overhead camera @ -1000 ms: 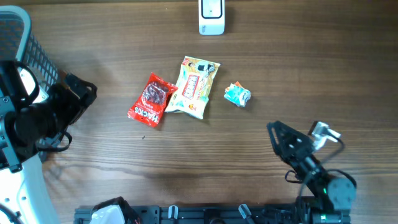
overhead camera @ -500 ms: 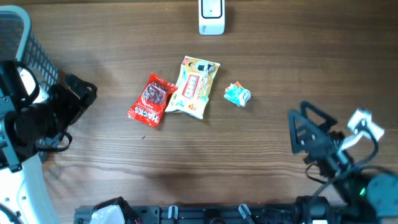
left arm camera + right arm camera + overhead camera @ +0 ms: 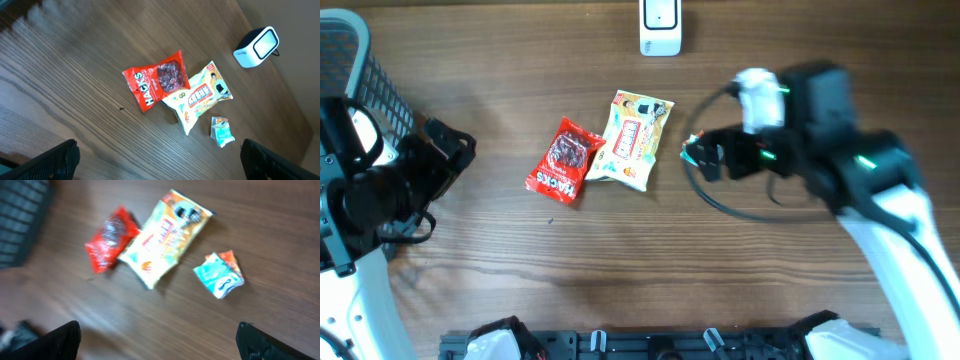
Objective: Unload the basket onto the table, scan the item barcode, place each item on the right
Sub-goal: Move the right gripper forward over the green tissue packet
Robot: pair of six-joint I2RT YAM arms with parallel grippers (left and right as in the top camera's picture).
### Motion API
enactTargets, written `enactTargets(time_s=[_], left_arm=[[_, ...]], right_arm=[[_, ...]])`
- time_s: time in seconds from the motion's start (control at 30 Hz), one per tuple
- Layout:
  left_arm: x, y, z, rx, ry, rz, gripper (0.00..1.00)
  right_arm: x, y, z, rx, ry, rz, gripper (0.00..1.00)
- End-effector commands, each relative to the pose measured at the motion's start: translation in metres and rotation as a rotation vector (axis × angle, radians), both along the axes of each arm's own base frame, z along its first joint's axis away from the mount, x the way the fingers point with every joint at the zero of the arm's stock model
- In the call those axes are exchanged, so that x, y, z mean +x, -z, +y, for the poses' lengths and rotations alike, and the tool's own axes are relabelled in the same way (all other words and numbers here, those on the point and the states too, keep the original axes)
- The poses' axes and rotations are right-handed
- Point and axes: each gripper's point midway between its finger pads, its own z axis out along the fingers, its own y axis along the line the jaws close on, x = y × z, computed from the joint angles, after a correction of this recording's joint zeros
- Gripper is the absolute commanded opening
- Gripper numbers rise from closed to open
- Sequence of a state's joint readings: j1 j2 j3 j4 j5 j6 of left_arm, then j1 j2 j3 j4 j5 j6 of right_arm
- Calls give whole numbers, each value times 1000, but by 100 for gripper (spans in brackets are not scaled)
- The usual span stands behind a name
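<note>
**Three views, one shared cluster**

The overhead camera looks straight down on the desk (image 3: pixel 620 260) from high up. The left wrist camera looks down from the left, high and tilted. The right wrist camera sits nearer (its picture is blurred). All three share the red packet (image 3: pixel 156 85), yellow packet (image 3: pixel 199 97) and teal packet (image 3: pixel 221 132). The scanner (image 3: pixel 256 46) shows only overhead and from the left wrist.

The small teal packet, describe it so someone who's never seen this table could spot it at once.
On the wooden table, nearer than the white scanner at the far edge, three packets lie in a row. The teal packet sits at the robot's right end, just apart from the yellow pouch. It is the smallest and crumpled, teal with an orange corner, unlike its larger neighbours.
</note>
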State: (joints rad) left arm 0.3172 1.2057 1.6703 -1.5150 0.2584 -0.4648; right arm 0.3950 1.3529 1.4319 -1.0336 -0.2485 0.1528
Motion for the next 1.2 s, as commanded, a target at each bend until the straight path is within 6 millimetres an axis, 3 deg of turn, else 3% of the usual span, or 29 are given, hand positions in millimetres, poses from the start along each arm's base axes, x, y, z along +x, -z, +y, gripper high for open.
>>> enactTargets(time_s=[0.0, 0.1, 0.33, 0.5, 0.63, 0.7, 0.8, 0.87, 0.93, 0.97, 1.0, 1.03, 1.07, 1.17], left_arm=[[0, -1, 3, 15, 4, -4, 100], [0, -1, 3, 15, 4, -4, 100], [0, -1, 3, 15, 4, -4, 100], [0, -1, 3, 15, 4, -4, 100], [0, -1, 3, 15, 4, -4, 100], [0, -1, 3, 15, 4, -4, 100], [0, -1, 3, 15, 4, -4, 100], [0, -1, 3, 15, 4, -4, 100], [0, -1, 3, 15, 4, -4, 100], [0, -1, 3, 15, 4, -4, 100], [0, -1, 3, 15, 4, -4, 100], [0, -1, 3, 15, 4, -4, 100], [0, -1, 3, 15, 4, -4, 100], [0, -1, 3, 15, 4, -4, 100]], right_arm=[[38, 37, -3, -123, 97, 20, 100], [50, 73, 11, -125, 68, 107, 100], [60, 163, 6, -218, 146, 333, 100], [51, 187, 8, -257, 35, 385, 100], [48, 176, 4, -275, 13, 368, 100], [50, 158, -3, -303, 37, 340, 100], [55, 113, -17, -327, 127, 262, 100], [55, 91, -10, -264, 117, 214, 100], [48, 80, 5, -170, 82, 229, 100], [46, 80, 9, -151, 70, 235, 92], [48, 83, 10, -144, 74, 238, 45], [48, 85, 10, -140, 87, 243, 20], [49, 89, 9, -135, 124, 252, 4], [61, 103, -20, -184, 429, 258, 4]])
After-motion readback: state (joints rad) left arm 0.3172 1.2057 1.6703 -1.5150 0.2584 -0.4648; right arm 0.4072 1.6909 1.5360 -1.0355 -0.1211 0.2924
